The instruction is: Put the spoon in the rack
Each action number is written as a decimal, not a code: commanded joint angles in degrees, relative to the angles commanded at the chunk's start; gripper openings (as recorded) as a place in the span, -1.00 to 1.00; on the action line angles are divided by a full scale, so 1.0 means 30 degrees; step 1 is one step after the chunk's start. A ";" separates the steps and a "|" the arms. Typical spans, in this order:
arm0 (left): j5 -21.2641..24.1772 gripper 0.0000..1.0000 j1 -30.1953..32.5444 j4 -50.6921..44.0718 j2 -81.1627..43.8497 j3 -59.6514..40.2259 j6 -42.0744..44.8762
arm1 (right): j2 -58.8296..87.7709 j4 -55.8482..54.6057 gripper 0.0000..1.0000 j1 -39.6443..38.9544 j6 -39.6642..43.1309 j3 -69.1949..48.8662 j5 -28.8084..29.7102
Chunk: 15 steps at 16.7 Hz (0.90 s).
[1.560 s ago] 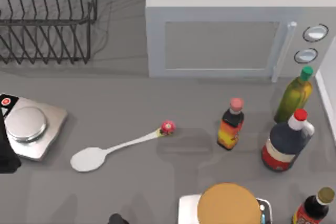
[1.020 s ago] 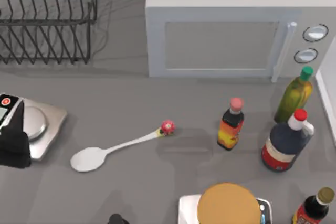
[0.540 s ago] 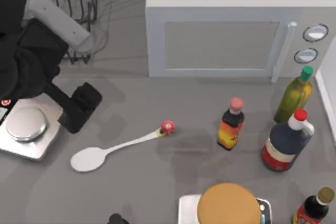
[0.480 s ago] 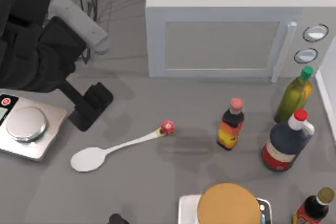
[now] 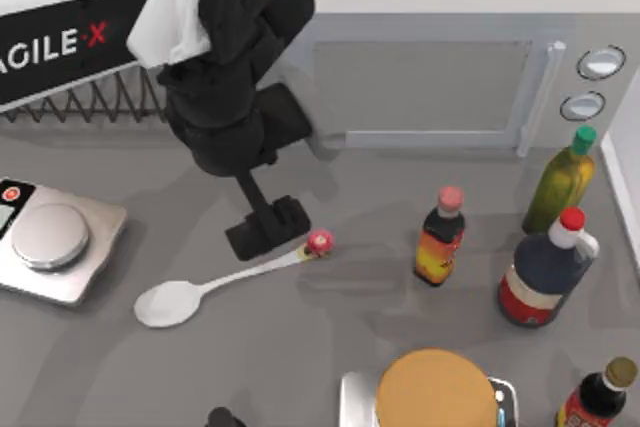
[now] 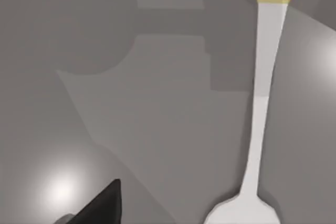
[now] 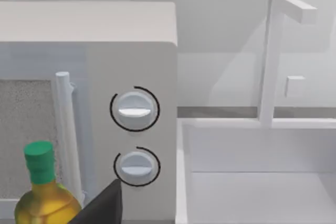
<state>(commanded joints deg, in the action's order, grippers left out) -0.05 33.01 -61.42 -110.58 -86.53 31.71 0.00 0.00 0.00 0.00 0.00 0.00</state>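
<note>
Just beside spoon (image 5: 215, 285) handle — left gripper (image 5: 266, 228), table (image 5: 330, 367) bare around.

Glossy white spoon (image 5: 210, 284), glossy grey table (image 5: 330, 357)

Left gripper (image 5: 267, 228) swung in (beside spoon (image 5: 222, 279)) — lower.

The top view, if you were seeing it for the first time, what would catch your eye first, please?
The left arm stretches in from the top view's upper left, its left gripper hanging just above the handle of the white spoon, which lies flat on the grey table. Behind the arm the black wire rack stands at the far left, beside a big white microwave.
</note>
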 joint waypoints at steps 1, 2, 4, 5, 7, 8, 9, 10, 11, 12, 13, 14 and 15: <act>0.0042 1.00 0.0180 -0.0527 -0.0660 -0.0540 0.0196 | 0.0000 0.0000 1.00 0.0000 0.0000 0.0000 0.0000; 0.0076 1.00 0.0310 -0.0908 -0.1118 -0.0917 0.0341 | 0.0000 0.0000 1.00 0.0000 0.0000 0.0000 0.0000; 0.0101 1.00 0.0403 -0.1176 -0.1430 -0.1178 0.0445 | 0.0000 0.0000 1.00 0.0000 0.0000 0.0000 0.0000; 0.0101 1.00 0.0403 -0.1176 -0.1430 -0.1178 0.0445 | 0.0000 0.0000 1.00 0.0000 0.0000 0.0000 0.0000; 0.0101 1.00 0.0403 -0.1176 -0.1430 -0.1178 0.0445 | 0.0000 0.0000 1.00 0.0000 0.0000 0.0000 0.0000; 0.0085 1.00 0.0306 -0.1134 -0.1388 -0.1120 0.0422 | 0.0000 0.0000 1.00 0.0000 0.0000 0.0000 0.0000; 0.0088 1.00 0.0315 -0.1076 -0.1414 -0.1072 0.0431 | 0.0000 0.0000 1.00 0.0000 0.0000 0.0000 0.0000; 0.0096 1.00 0.0340 -0.0831 -0.1521 -0.0877 0.0457 | 0.0000 0.0000 1.00 0.0000 0.0000 0.0000 0.0000; 0.0103 1.00 0.0357 -0.0378 -0.1712 -0.0568 0.0475 | 0.0000 0.0000 1.00 0.0000 0.0000 0.0000 0.0000; 0.0107 1.00 0.0366 0.0268 -0.1972 -0.0177 0.0485 | 0.0000 0.0000 1.00 0.0000 0.0000 0.0000 0.0000; 0.0109 1.00 0.0368 0.1117 -0.2295 0.0289 0.0488 | 0.0000 0.0000 1.00 0.0000 0.0000 0.0000 0.0000; 0.0110 1.00 0.0367 0.2117 -0.2654 0.0796 0.0487 | 0.0000 0.0000 1.00 0.0000 0.0000 0.0000 0.0000; 0.0112 1.00 0.0365 0.3130 -0.3013 0.1327 0.0487 | 0.0000 0.0000 1.00 0.0000 0.0000 0.0000 0.0000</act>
<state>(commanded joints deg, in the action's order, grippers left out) 0.28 34.10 -52.03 -119.62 -82.55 33.17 0.00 0.00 0.00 0.00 0.00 0.00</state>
